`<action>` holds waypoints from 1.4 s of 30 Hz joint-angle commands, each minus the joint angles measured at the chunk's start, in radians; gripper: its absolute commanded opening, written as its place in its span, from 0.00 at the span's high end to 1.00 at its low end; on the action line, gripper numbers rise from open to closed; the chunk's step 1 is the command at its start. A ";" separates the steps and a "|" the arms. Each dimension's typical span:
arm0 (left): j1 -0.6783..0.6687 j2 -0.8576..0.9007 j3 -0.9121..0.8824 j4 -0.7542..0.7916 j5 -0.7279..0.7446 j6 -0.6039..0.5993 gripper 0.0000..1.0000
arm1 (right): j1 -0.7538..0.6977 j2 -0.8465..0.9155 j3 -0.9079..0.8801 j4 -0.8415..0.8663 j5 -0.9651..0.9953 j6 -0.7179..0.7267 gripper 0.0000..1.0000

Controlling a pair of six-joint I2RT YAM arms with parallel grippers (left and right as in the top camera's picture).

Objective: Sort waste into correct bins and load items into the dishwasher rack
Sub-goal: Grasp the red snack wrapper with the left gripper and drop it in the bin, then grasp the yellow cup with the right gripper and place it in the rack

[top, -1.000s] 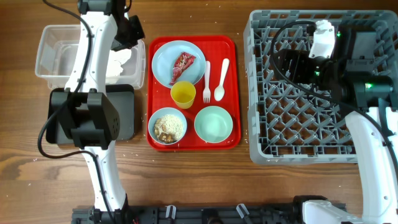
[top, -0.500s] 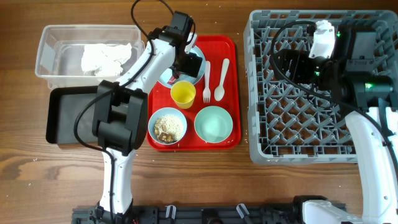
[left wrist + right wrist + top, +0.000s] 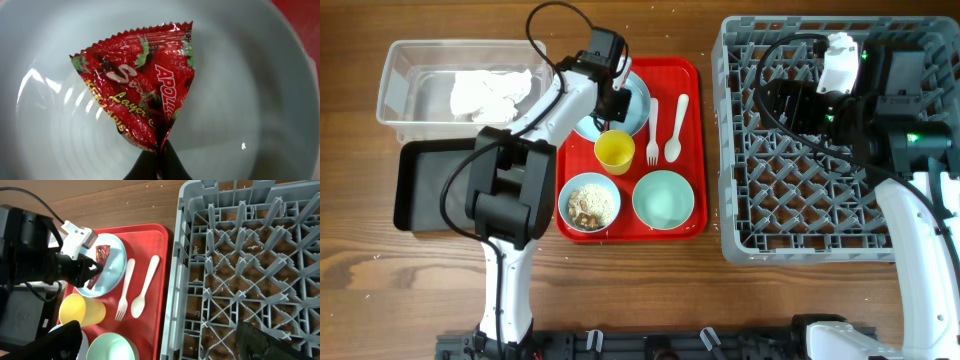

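- Currently, the left claw [image 3: 159,161] is pinching the lower corner of the red wrapper [image 3: 142,95], fingertips pressed together on it.
- The red wrapper is sitting over the light blue plate [image 3: 640,108], on the red tray [image 3: 692,150] near the far edge of the table [image 3: 620,290].
- The right claw [image 3: 775,103] is hovering, fingers spread wide, over the dishwasher rack [image 3: 800,210] at the right edge.

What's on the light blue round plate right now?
A small red printed wrapper, its corner pinched by the left gripper. The light blue round plate looks otherwise bare; anything beneath the wrapper is hidden.
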 commanded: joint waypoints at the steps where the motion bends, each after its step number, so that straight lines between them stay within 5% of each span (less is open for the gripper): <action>1: 0.071 -0.095 0.118 -0.060 -0.009 -0.187 0.96 | 0.003 0.009 0.017 0.002 -0.012 0.007 0.00; 6: 0.240 -0.314 0.196 -0.198 -0.015 -0.316 0.96 | 0.003 0.009 0.017 0.003 -0.012 0.006 0.00; 10: 0.341 -0.250 0.140 -0.233 -0.018 -0.328 0.96 | 0.003 0.009 0.017 0.005 -0.011 0.006 0.00; 11: 0.355 -0.216 0.127 -0.230 -0.018 -0.327 0.87 | 0.003 0.009 0.017 0.003 -0.005 0.006 0.00; 14: 0.367 -0.178 0.127 -0.231 -0.016 -0.327 0.32 | 0.003 0.009 0.017 0.000 -0.005 0.006 0.00; 16: 0.365 -0.222 0.127 -0.238 0.043 -0.320 0.30 | 0.003 0.009 0.017 0.000 -0.005 0.007 0.00; 20: 0.319 -0.328 0.127 -0.381 0.338 -0.220 0.40 | 0.003 0.009 0.017 0.004 -0.005 0.006 0.00; 28: 0.041 -0.212 -0.009 -0.460 0.238 -0.116 0.37 | 0.003 0.009 0.017 0.009 -0.006 0.007 0.00; 32: 0.010 -0.159 -0.067 -0.438 0.188 -0.114 0.60 | 0.003 0.009 0.017 0.006 -0.006 0.006 0.00; 35: 0.010 -0.144 -0.068 -0.413 0.188 -0.114 0.96 | 0.003 0.009 0.017 0.006 -0.006 0.007 0.00; 37: 0.017 -0.153 -0.040 -0.409 0.206 -0.140 0.96 | 0.003 0.009 0.017 0.006 -0.009 0.028 0.00; 39: 0.055 -0.181 0.027 -0.428 0.348 -0.134 0.96 | 0.006 0.011 0.014 0.010 -0.047 0.104 0.00; 42: 0.141 -0.235 0.077 -0.373 0.849 -0.087 0.96 | 0.031 0.037 -0.017 0.069 -0.202 0.108 0.00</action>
